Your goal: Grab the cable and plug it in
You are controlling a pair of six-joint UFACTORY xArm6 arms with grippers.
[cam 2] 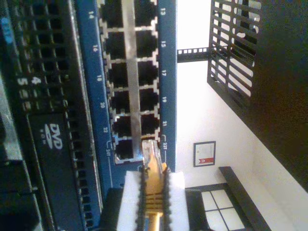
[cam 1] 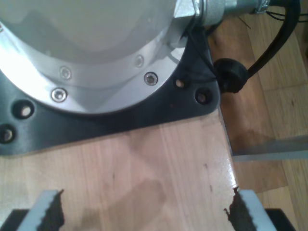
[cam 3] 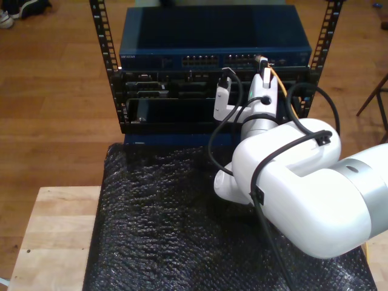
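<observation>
**Second pincer has cable plug right at the switch ports**

First wrist view: my first pincer [cam 1: 147, 211] has its fingers wide apart, nothing between them. Ahead of it, bare wooden counter [cam 1: 159, 163], then a black base plate [cam 1: 120, 113] carrying a silver arm base [cam 1: 86, 53]. A black arm cable [cam 1: 269, 48] runs off past the plate's corner.

Second wrist view: my second pincer [cam 2: 154, 192] is clamped on the cable [cam 2: 153, 195]; the yellow-orange boot sits between the white pads [cam 2: 130, 202], and the clear plug [cam 2: 150, 153] sticks out just ahead of them. The plug tip is right at the end ports of the blue network switch [cam 2: 166, 72], near the numbers 23 and 24; can't tell if it's seated. A black unit with a DVD logo [cam 2: 53, 134] lies beside the switch.

Exterior view: my second pincer [cam 3: 262, 68] is up against the switch [cam 3: 212, 36] front in the black rack [cam 3: 115, 85]. The cable [cam 3: 282, 91] trails back from it behind the white arm [cam 3: 291, 182]. Black bubble wrap [cam 3: 157, 230] covers the counter [cam 3: 54, 236] behind the pincer.
</observation>
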